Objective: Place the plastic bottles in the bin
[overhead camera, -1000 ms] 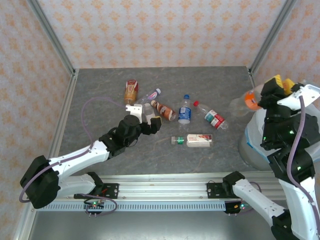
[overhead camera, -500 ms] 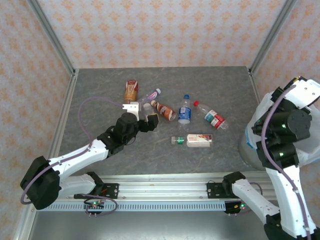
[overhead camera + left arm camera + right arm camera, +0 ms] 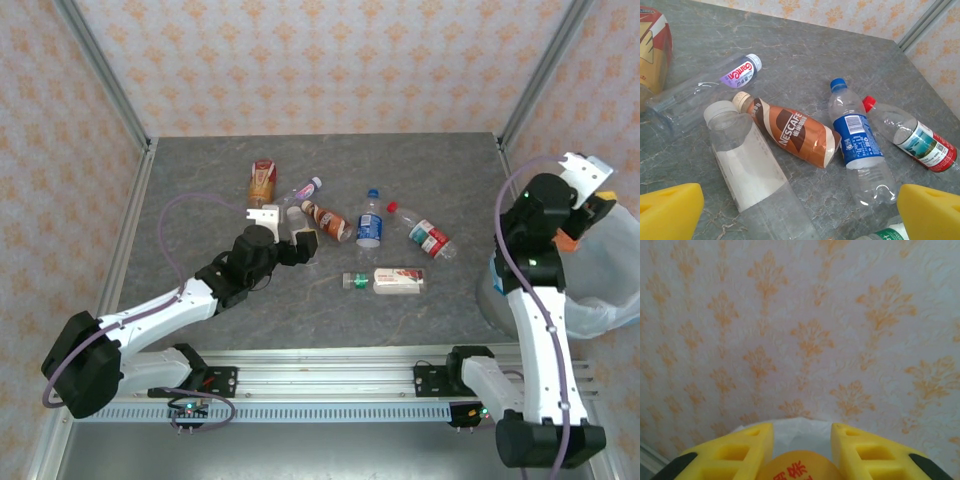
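Observation:
Several plastic bottles lie on the grey table: a brown Nescafe one [image 3: 792, 132], a blue-labelled one [image 3: 855, 145], a red-labelled one [image 3: 920, 145], a purple-labelled one [image 3: 705, 85] and a green-capped one [image 3: 390, 281]. My left gripper [image 3: 290, 240] hangs open just above a clear white-labelled bottle [image 3: 745, 180], whose body lies between the yellow fingers [image 3: 670, 210]. My right gripper [image 3: 590, 215] is raised over the bin [image 3: 600, 275] and its white bag. It is shut on an orange-labelled bottle [image 3: 800, 467], which sits between its yellow fingers [image 3: 740, 450].
A red-and-yellow labelled bottle [image 3: 262, 183] lies at the back left of the cluster. Metal frame posts [image 3: 105, 70] and patterned walls enclose the table. The rail [image 3: 330, 385] holding the arm bases runs along the near edge.
The right arm swung its orange-labelled bottle rightward, from the bin's left side to above the bag. The left gripper drew back slightly towards the left, still open.

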Tool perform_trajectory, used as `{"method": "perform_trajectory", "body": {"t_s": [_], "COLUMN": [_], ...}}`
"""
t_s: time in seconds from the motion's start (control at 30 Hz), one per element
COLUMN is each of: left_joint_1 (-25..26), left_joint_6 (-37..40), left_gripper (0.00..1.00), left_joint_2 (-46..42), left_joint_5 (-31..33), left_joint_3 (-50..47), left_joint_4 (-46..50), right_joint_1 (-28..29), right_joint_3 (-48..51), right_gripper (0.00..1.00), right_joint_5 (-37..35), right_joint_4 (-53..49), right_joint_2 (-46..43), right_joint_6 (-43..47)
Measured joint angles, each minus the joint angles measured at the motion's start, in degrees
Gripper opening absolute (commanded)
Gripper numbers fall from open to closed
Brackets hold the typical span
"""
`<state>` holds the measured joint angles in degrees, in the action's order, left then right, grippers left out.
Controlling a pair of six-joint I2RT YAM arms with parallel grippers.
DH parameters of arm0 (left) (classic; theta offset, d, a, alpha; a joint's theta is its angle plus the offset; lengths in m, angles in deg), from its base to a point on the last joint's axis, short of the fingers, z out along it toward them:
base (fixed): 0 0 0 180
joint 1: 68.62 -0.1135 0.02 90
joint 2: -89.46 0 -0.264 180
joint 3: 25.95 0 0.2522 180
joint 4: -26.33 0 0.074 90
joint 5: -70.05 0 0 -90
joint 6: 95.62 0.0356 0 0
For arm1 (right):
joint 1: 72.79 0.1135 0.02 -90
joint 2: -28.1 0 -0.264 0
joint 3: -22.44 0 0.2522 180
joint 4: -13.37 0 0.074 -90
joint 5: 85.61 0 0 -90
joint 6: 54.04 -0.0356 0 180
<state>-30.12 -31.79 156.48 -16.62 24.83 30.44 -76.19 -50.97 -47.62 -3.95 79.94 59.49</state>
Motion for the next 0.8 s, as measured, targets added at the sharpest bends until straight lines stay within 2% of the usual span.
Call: {"method": "perform_trajectory", "body": {"t_s": [0.03, 0.07, 0.13, 0.17, 0.3, 0.6, 0.8], "left_joint_1": [0.00, 0.00, 0.00, -0.04, -0.66, -1.07, -1.95], "left_joint_6": [-0.20, -0.42, -0.68, -0.92, -2.54, -10.03, -13.16], "left_gripper": [1.00, 1.00, 1.00, 1.00, 1.00, 1.00, 1.00], "left_joint_2": [0.00, 0.00, 0.00, 0.00, 1.84, 4.68, 6.78], "left_joint_5": [0.17, 0.28, 0.66, 0.94, 3.28, 7.41, 7.58], "left_joint_3": [0.00, 0.00, 0.00, 0.00, 1.60, 2.49, 2.99], "left_joint_4": [0.09, 0.33, 0.94, 1.40, 4.57, 9.14, 10.60], "right_joint_1": [-0.37, -0.59, -0.68, -0.68, -0.68, -0.68, -0.68], "right_joint_3": [1.57, 2.97, 4.28, 4.33, 3.28, 1.22, -1.66], "right_gripper": [0.20, 0.40, 0.67, 0.75, 0.98, 0.99, 0.99], "right_joint_5": [-0.09, -0.11, -0.02, 0.11, 3.72, 19.02, 28.02], "right_joint_4": [0.00, -0.17, -1.38, -2.45, -8.04, -19.06, -23.34], "right_joint_2": [0.85, 1.49, 2.14, 2.23, 1.51, -0.04, -0.55], "right_joint_6": [0.02, 0.00, -0.98, -1.68, -6.67, -13.68, -16.52]}}
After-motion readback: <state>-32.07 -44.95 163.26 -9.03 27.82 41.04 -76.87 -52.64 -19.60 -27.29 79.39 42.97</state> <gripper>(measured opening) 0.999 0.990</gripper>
